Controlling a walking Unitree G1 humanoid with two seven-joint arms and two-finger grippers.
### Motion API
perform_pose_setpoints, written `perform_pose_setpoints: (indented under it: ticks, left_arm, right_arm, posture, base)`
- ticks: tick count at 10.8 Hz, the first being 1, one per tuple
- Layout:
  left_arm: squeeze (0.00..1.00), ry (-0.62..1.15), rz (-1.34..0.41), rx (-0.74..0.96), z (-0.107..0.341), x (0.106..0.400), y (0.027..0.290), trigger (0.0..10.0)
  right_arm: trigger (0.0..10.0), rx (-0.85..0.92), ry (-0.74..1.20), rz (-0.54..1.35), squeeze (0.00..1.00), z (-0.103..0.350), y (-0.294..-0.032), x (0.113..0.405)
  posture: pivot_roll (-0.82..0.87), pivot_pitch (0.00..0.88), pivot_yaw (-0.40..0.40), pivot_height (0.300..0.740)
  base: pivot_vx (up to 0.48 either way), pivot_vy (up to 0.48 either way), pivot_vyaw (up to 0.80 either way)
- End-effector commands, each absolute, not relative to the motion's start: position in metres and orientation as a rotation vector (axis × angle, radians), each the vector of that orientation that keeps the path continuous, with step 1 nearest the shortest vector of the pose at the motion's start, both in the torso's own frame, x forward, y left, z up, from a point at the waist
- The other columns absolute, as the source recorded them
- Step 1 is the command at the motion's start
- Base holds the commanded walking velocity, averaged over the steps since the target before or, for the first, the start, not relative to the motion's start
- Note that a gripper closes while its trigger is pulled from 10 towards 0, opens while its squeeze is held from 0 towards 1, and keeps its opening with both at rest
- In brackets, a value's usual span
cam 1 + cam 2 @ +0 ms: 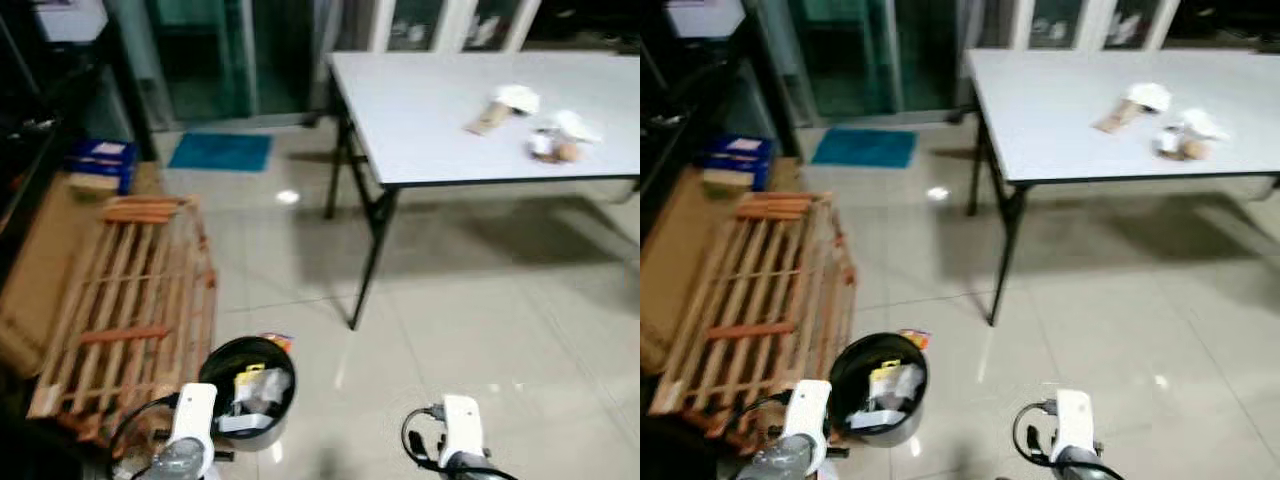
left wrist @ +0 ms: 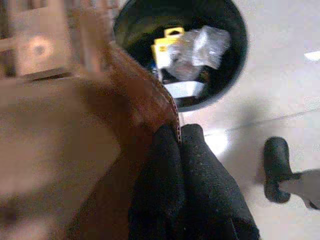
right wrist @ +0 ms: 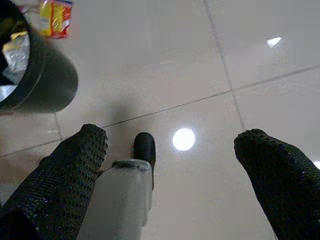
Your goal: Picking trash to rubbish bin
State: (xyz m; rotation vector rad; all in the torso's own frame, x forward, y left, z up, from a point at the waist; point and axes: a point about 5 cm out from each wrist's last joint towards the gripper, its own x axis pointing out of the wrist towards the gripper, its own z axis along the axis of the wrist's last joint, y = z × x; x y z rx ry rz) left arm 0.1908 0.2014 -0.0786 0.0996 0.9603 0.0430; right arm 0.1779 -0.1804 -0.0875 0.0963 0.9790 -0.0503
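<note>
A dim tiled room with a folding table and stacked timber.

Glossy pale floor tiles mirror ceiling lights. A white tabletop on black legs stands at right; a wooden slatted pallet lies at left over cardboard, a blue mat before glass doors behind.

Floor: pale glossy tiles with light reflections.
Near left on floor: black rubbish bin, trash inside; a yellow-red wrapper lies on the tiles just beside its far rim.
Left on floor: wooden slatted pallet, touching the bin's left side; flat cardboard further left.
Far left on floor: blue mat by the glass door.
Table: white top, black legs, far right.
On table: crumpled white and brown scraps near its front edge.
</note>
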Motion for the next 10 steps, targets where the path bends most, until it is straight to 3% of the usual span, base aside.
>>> perform_pose_setpoints:
  ticks: [1,5,7,8,10]
  left_arm:
    - [0.00,0.964,0.032,0.095,-0.079,0.190,0.200,10.0]
    - [0.00,0.943,0.022,0.094,-0.076,0.197,0.198,10.0]
    - [0.00,0.961,-0.017,0.006,-0.076,0.198,0.192,10.0]
    - [0.00,0.990,-0.136,-0.065,-0.075,0.201,0.184,10.0]
    - [0.00,1.079,-0.173,-0.075,-0.081,0.191,0.179,10.0]
  right_arm:
    - [10.0,0.101,0.963,-0.053,0.00,-0.085,-0.180,0.183]
    - [10.0,0.114,0.952,-0.050,0.00,-0.084,-0.177,0.185]
    - [10.0,0.116,0.957,-0.049,0.00,-0.085,-0.177,0.184]
    - [10.0,0.117,0.964,-0.040,0.00,-0.085,-0.176,0.183]
    - [10.0,0.117,0.968,-0.034,0.00,-0.086,-0.175,0.183]
  posture:
    - [0.05,0.028,-0.038,0.740]
    - [0.05,0.031,-0.038,0.740]
    - [0.04,0.033,-0.036,0.740]
    - [0.05,0.033,-0.038,0.740]
    - [0.05,0.032,-0.037,0.740]
  base:
    - [0.000,0.000,0.00]
    - [0.000,0.000,0.00]
    - [0.000,0.000,0.00]
    - [0.000,0.000,0.00]
    - [0.000,0.000,0.00]
